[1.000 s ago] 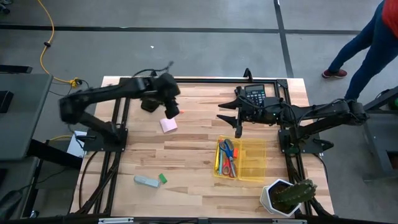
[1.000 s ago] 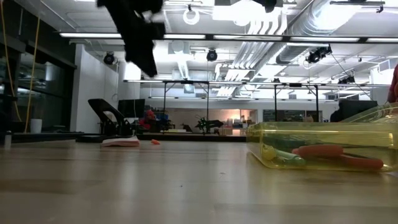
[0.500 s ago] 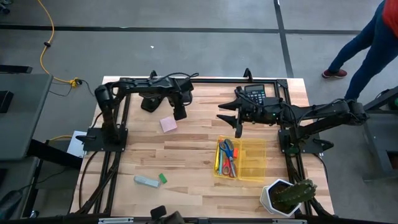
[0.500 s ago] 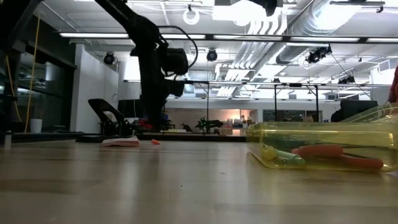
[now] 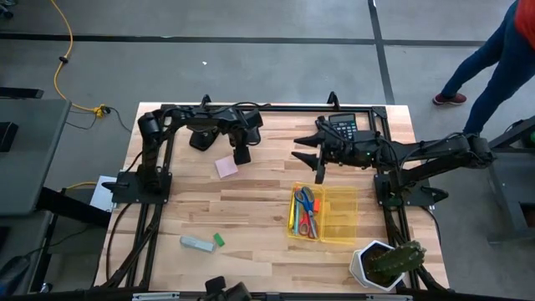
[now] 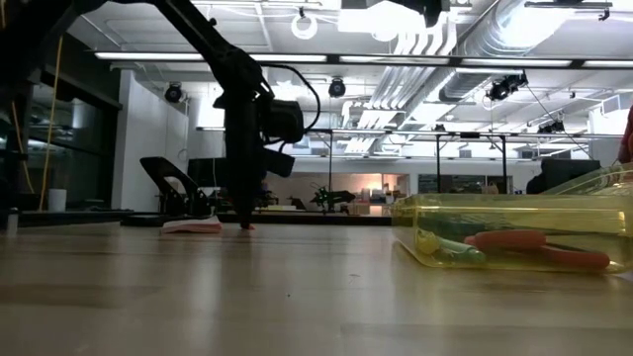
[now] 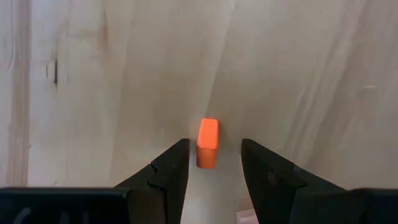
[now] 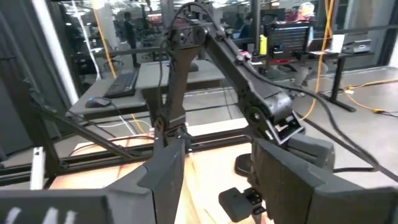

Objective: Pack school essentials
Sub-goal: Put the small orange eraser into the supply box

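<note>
A small orange block (image 7: 207,142) lies flat on the wooden table, just right of the pink sticky-note pad (image 5: 226,167). My left gripper (image 7: 214,158) points straight down over the block, open, with one finger on either side of it and its tips close to the table (image 6: 244,220). My right gripper (image 5: 298,151) hangs level and open above the table's far middle, holding nothing. A clear yellow box (image 5: 323,215) holds red-handled and blue-handled scissors (image 5: 308,209) and a yellow marker. A green eraser (image 5: 218,240) lies beside a grey block (image 5: 196,243) near the front left.
A calculator (image 5: 343,125) lies at the far edge under my right arm. A black desk tool (image 5: 199,139) sits behind my left gripper. A potted cactus (image 5: 384,262) stands at the near right corner. A person's legs (image 5: 489,50) show beyond the table's far right.
My left gripper has come down from well above the table and a little toward the right edge, tipping until it points straight down. It now stands low over the orange block beside the pink pad, still open. Nothing on the table has moved.
</note>
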You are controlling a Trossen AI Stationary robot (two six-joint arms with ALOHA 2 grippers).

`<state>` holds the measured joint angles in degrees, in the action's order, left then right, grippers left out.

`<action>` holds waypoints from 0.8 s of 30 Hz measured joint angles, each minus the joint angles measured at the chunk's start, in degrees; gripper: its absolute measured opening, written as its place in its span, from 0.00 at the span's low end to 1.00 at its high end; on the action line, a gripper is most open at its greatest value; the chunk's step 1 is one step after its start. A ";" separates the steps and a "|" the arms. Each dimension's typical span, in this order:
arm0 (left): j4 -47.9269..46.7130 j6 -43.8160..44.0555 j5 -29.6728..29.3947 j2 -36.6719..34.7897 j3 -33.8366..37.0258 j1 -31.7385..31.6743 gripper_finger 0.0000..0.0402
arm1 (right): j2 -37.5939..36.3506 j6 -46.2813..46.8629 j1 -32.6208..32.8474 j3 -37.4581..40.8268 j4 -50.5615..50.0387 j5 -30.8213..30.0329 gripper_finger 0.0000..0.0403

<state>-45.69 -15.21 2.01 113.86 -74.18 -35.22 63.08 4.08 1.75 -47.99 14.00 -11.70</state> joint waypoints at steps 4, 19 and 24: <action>0.03 -0.79 -0.08 0.67 -0.14 -0.02 0.34 | 0.01 0.00 -0.01 0.00 0.00 -0.09 0.46; 1.64 -3.07 -0.97 0.90 -0.01 0.00 0.07 | 0.01 -0.11 0.00 0.00 0.01 -0.06 0.46; 1.53 -3.91 -1.07 -0.33 0.17 0.00 0.02 | 0.01 -0.03 0.00 0.00 0.02 -0.05 0.46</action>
<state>-44.16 -19.13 0.94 113.53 -74.01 -35.22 63.09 4.04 1.75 -47.99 14.02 -11.75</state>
